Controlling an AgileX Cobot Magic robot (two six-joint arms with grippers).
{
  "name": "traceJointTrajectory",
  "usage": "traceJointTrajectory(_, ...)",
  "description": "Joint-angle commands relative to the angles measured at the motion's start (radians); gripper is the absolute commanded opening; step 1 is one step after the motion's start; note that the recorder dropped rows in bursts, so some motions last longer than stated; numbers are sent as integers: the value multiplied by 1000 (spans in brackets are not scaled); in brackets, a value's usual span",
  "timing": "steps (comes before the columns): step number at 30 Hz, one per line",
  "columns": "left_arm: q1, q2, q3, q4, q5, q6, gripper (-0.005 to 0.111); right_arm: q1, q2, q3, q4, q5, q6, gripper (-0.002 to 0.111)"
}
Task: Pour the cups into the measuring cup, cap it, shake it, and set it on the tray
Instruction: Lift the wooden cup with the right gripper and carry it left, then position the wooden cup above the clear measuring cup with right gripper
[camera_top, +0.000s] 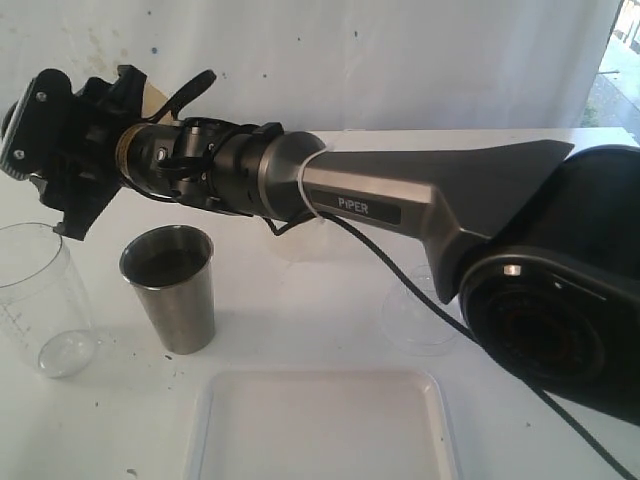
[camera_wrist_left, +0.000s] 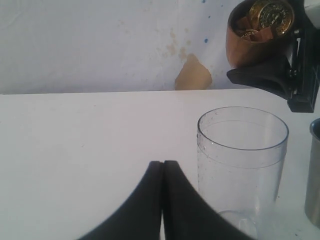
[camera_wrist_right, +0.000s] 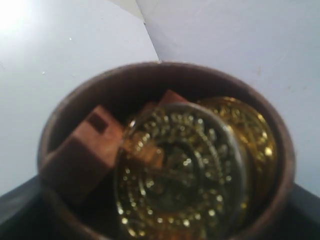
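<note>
Wooden cup (camera_wrist_left: 239, 46) in right claw (camera_top: 42, 135)

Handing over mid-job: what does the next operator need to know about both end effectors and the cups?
Left end effector: shut, empty, raised near the measuring cup.
Right end effector: gripping the wooden cup, raised and tilted beside the measuring cup. Gold coins and wooden blocks are inside the wooden cup.
Measuring cup: upright, looks empty.
Steel tumbler: upright next to it.
Tray: holds no cup.
Done: wooden cup lifted.
Left: both pours, capping, shaking, placing on tray. Cap not identified.
</note>
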Motion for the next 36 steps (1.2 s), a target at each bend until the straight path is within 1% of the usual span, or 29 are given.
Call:
traceJointTrajectory(1,-1,-5,4,-9,-13,-2,0,2,-9,-8,-3,-20,-87,0)
traceJointTrajectory(6,-1,-5,4,-9,-13,-2,0,11,-9,-8,-3,-20,-87,0)
traceJointTrajectory(11,-1,-5,4,-9,-13,-2,0,22,-8,-8,-3,-57,-88,0)
traceJointTrajectory(26,-1,-5,4,-9,-13,-2,0,22,1,-12,-3,-52,-321,0)
traceJointTrajectory(29,-1,-5,4,-9,-13,-2,0,22,1,-12,-3,-38,-393,0)
traceJointTrajectory(30,-1,-5,4,-9,-13,-2,0,22,1,-12,-3,-36,-445,0)
traceJointTrajectory(35,-1,-5,4,-9,-13,-2,0,23,1,-12,-3,-47,-471,0)
traceJointTrajectory(36,-1,-5,4,-9,-13,-2,0,26,1,-12,-3,-58,-503,0)
